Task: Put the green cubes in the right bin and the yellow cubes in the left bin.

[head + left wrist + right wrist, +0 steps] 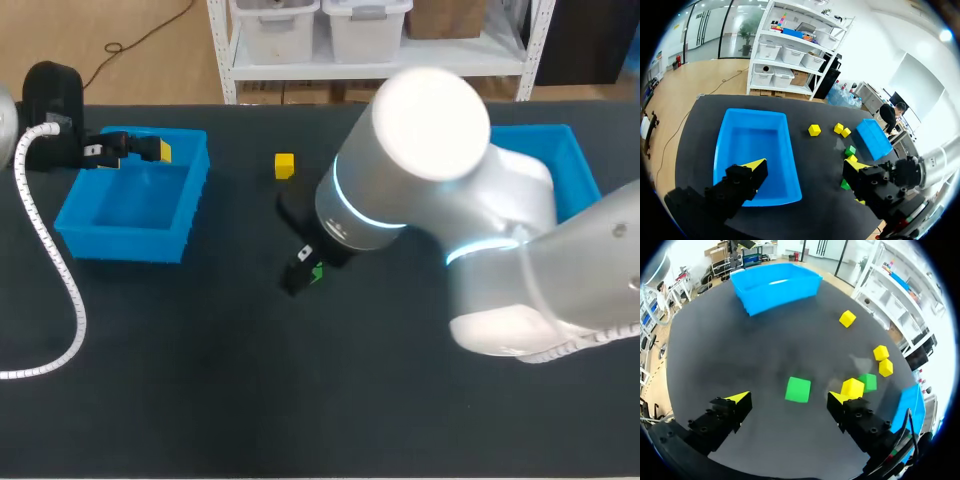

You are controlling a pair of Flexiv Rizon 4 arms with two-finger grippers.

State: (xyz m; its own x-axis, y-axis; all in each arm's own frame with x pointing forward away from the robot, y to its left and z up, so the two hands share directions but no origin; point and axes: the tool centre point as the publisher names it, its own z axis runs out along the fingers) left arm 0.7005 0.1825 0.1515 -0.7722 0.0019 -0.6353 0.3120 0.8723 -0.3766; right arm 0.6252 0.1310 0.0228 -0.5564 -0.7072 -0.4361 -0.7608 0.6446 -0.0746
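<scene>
The left gripper [805,167] hung open and empty over the rim of the left bin [740,145]. The right gripper [787,399] was open too, holding nothing, well apart from the left bin near the middle of the table [200,380]. A green cube [798,389] lay on the table between its spread fingers, seemingly untouched. On the side of that cube away from the left bin, a yellow cube [852,387] sat just beside a second green cube [869,382]. A yellow pair [881,352] lay close together near these. A lone yellow cube [847,318] lay nearest the left bin. The right bin [905,400] stood farthest from it.
</scene>
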